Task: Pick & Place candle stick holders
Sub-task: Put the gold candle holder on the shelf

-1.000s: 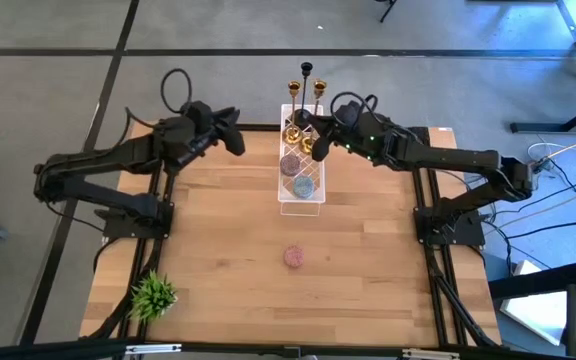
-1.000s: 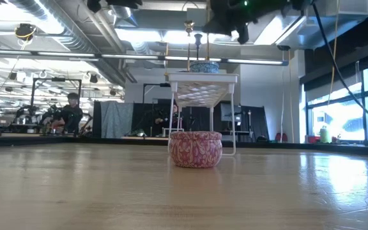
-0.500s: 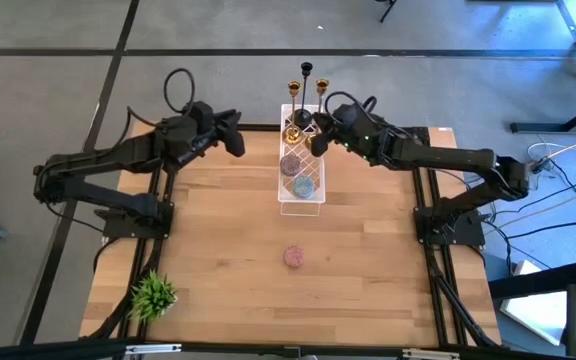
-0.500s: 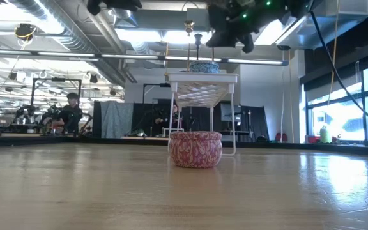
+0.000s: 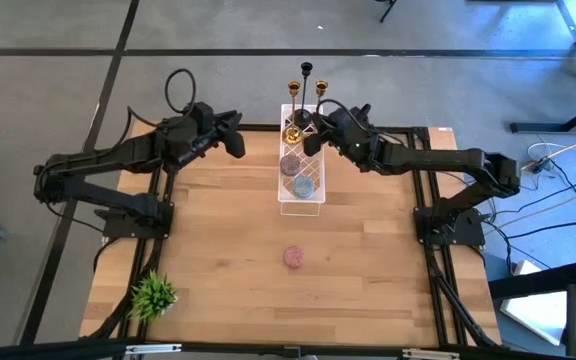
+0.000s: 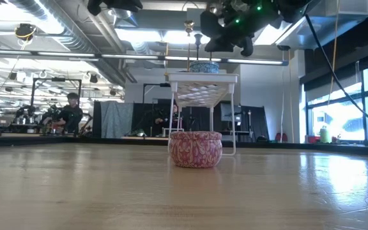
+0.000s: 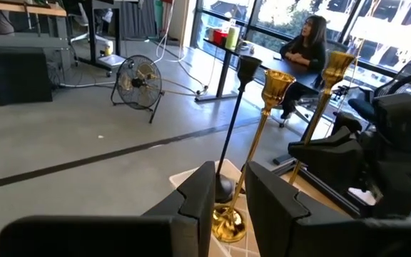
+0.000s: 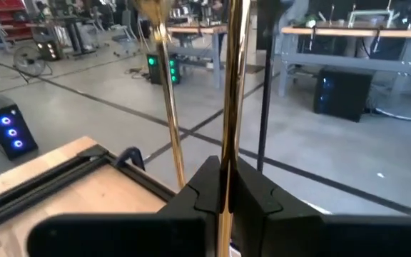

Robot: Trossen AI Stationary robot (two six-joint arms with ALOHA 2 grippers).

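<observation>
Three candle stick holders stand close together at the far end of the white wire rack (image 5: 317,204): a black one (image 5: 307,70) (image 7: 237,107) and two gold ones (image 5: 294,90) (image 5: 320,88). My right gripper (image 5: 314,128) (image 8: 225,187) reaches in level from the table's right and is shut on one gold holder (image 8: 230,86). The other gold stem (image 8: 165,107) and the black stem (image 8: 264,93) rise beyond it. My left gripper (image 5: 239,141) (image 7: 230,207) hovers left of the rack, open by a narrow gap with nothing between its fingers, facing the holders. My right gripper pinches the gold holder's thin stem (image 8: 226,153) between its two fingers. The fingers come in about level from the table's right and lie across the stem. The stem stands upright in the hold. The fingers hide its base, so I cannot tell whether it rests on the rack.
Round patterned tins (image 5: 292,164) (image 5: 305,186) sit on the rack. A pink patterned tin (image 5: 294,257) (image 6: 195,149) stands mid-table and a green plant tuft (image 5: 154,294) at the near left. People sit in the room beyond (image 7: 307,43).
My right gripper has sunk a little and swung toward the table's left at the holders, its wrist turning, still shut. The holders' cups stay where they were.
</observation>
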